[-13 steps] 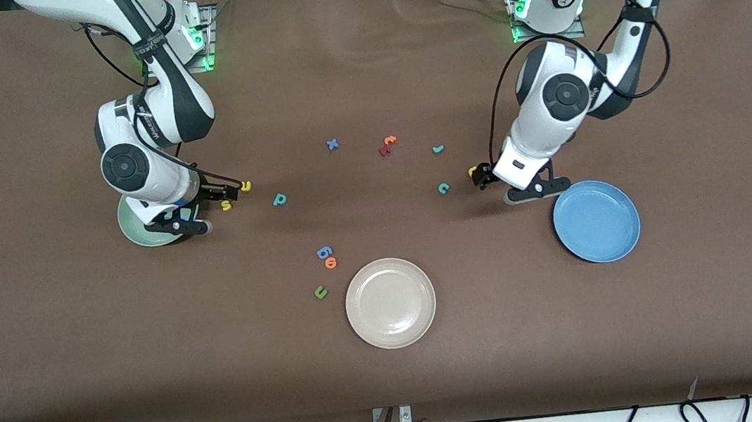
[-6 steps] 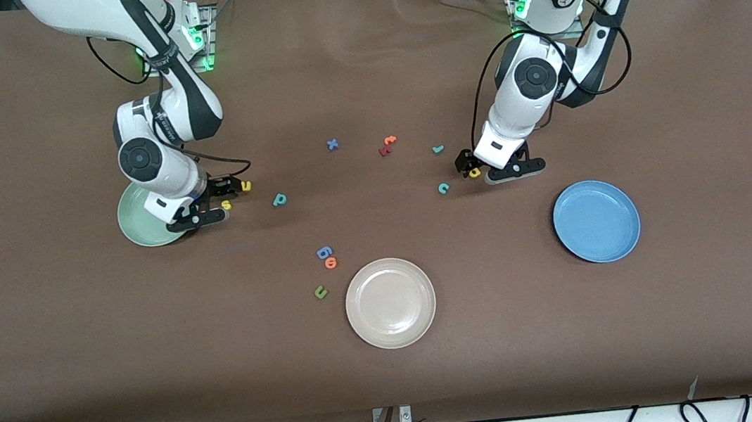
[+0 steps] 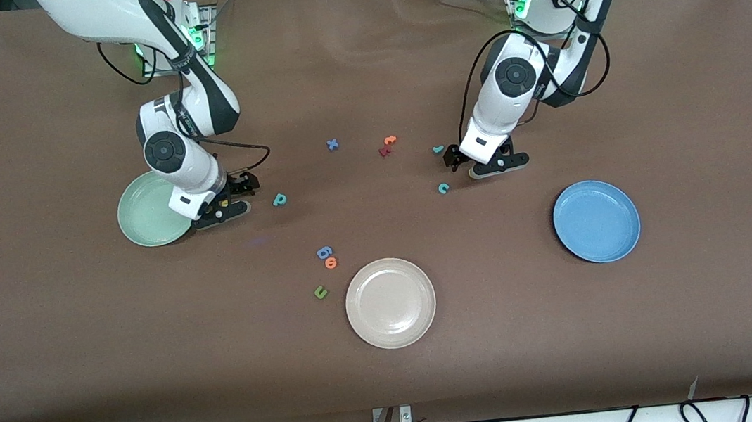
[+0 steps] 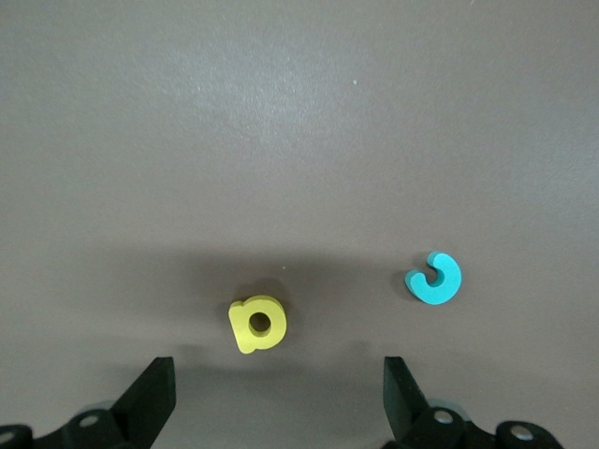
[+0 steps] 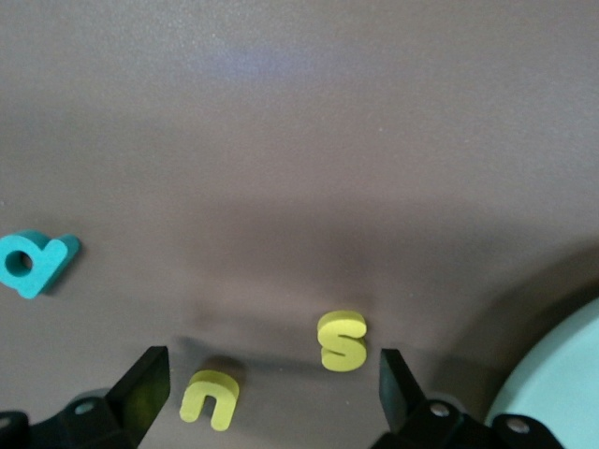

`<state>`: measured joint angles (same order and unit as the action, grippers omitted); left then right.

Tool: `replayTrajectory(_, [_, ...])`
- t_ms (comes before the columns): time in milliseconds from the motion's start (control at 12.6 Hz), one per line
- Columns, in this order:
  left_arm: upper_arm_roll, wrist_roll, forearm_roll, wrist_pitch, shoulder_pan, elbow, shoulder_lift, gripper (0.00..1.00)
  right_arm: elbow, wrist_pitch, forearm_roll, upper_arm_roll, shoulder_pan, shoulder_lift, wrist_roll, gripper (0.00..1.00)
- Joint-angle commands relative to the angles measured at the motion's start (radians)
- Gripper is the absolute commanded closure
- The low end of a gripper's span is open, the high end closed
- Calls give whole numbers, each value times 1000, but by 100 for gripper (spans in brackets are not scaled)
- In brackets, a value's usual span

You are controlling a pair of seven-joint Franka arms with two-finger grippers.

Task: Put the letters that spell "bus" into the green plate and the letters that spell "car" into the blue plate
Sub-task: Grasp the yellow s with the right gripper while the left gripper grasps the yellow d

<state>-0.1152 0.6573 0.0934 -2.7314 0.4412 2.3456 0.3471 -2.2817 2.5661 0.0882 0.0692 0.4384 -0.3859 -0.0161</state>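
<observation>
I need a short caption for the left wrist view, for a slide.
Open left gripper above the table, with yellow "a" between its fingers and teal "c" beside.

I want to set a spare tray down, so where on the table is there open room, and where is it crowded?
Bare cloth lies between the beige plate and the blue plate. It is crowded by the green plate, under the right gripper, and around the teal c by the left gripper.

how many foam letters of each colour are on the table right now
yellow letters: 3
teal letters: 3
blue letters: 2
orange letters: 2
dark red letter: 1
olive green letter: 1
total: 12
</observation>
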Motion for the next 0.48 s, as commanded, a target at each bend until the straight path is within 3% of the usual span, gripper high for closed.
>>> replayTrajectory(0, [6, 8, 0, -17, 7, -2, 24, 8, -22, 37, 13, 1, -1, 7, 68, 2])
replayTrajectory(398, [8, 5, -38, -4, 8, -22, 49, 12, -25, 48, 13, 11, -13, 2, 125, 8])
